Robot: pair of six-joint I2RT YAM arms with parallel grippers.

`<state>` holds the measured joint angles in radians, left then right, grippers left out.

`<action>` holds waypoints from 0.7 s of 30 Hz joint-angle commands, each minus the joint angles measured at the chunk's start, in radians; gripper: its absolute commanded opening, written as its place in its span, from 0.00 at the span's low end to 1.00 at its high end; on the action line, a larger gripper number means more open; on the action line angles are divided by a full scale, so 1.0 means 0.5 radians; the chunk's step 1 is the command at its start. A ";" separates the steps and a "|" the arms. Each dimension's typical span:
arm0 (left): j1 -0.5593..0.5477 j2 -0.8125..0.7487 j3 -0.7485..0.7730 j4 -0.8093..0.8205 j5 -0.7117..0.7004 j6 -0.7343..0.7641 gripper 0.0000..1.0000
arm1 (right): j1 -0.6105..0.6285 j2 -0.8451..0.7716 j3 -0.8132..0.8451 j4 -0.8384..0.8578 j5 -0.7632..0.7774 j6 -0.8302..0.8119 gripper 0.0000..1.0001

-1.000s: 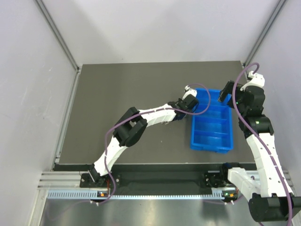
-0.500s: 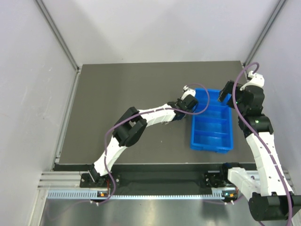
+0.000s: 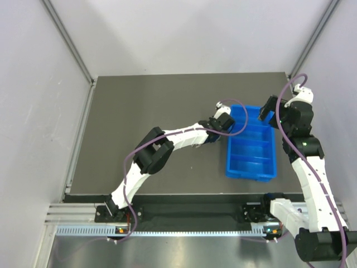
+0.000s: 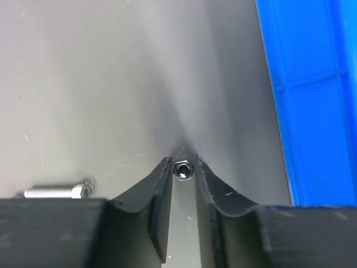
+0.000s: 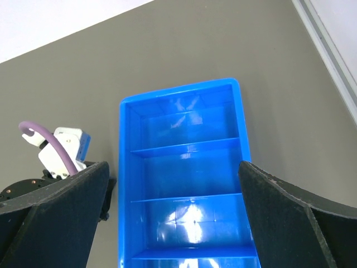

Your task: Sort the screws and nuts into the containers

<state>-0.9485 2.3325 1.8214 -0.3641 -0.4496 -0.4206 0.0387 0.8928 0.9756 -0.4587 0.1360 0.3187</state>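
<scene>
- The left gripper (image 4: 183, 162) is reaching down to the table (image 4: 83, 78). Its jaws are standing narrowly parted, with a nut (image 4: 182, 170) lying flat between them, just inside the tips.
- Only thin slivers of space are showing on either side of the nut, so the jaws are looking as if they are bracketing it rather than pinching it.
- A screw (image 4: 56, 192) is lying on its side well out to the left of the jaws. The blue tray (image 4: 312, 67) is sitting off to their right, its long wall running alongside.
- To make this pick well, I am judging that the tips should be pressing low on the surface and centring on the nut. They should be closing slowly, since the nut is sitting so near their ends that one finger could be nudging it out ahead.
- After that, the carry is looking short: rightward over the tray wall, then letting go low inside one compartment.
- The right gripper (image 5: 173, 167) is hanging above the tray with its jaws spread wide and nothing held between them.
- The table is showing matte dark grey and smooth, with faint scratches, so it is offering little to stop a nut from sliding.
- Pale walls (image 3: 184, 33) with aluminium posts (image 3: 67, 42) are enclosing the table on three sides.
</scene>
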 commanded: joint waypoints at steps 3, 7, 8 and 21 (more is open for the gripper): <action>-0.008 -0.020 -0.050 -0.186 -0.030 -0.030 0.21 | 0.021 0.012 0.018 0.034 -0.008 0.022 1.00; -0.014 -0.051 -0.056 -0.207 -0.049 -0.070 0.13 | 0.021 -0.006 0.018 0.034 0.004 0.022 1.00; -0.014 -0.060 -0.071 -0.207 -0.061 -0.076 0.12 | 0.021 -0.009 0.012 0.034 0.004 0.022 1.00; -0.014 -0.572 -0.308 -0.008 -0.009 -0.122 0.09 | 0.018 0.034 0.037 -0.055 0.209 0.108 1.00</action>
<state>-0.9520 2.1803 1.6703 -0.3985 -0.4747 -0.4736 0.0387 0.9092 0.9752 -0.4679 0.1627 0.3454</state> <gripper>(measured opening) 0.193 0.996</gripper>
